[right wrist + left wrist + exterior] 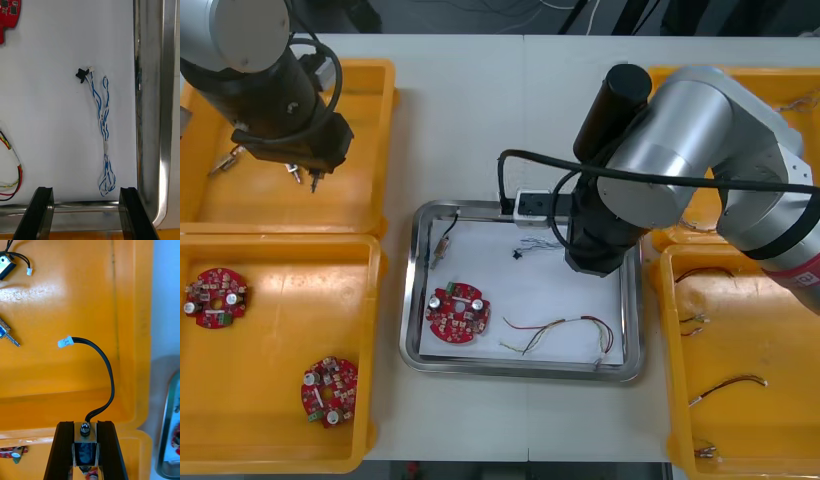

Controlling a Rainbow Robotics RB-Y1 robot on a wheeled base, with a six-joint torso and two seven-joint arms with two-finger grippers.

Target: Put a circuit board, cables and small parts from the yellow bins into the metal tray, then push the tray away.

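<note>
The left claw (85, 426) is closed tight on a small metal part (85, 448), pinched upright between the two black fingers. Its black cable (107, 382) arches out past the fingertips to a white plug (65, 341). The claw hangs over the far yellow bin (370, 130) on the robot's left, where loose metal parts (6, 333) lie on the bin's floor. The coming move turns on where the metal tray (415, 300) lies from this claw: toward the robot's right and somewhat nearer the robot, across the bin's inner wall and a strip of bare tabletop (460, 120). The tray's left half, the side nearest this arm, holds a circuit board (457, 313) and, by the far-left corner, a second metal part (442, 245) with its own dark lead, with white floor free between them. The right claw (86, 193) stands wide open and empty, low over the tray's right side. A twisted blue and white cable (103, 138) lies lengthwise beyond its fingers, just beside the rim. A red and yellow cable (565, 335) lies toward the tray's near edge. As I judge it, the held part should cross the bin wall with its trailing cable lifted clear, then come down on the left half, well apart from the right arm.
</note>
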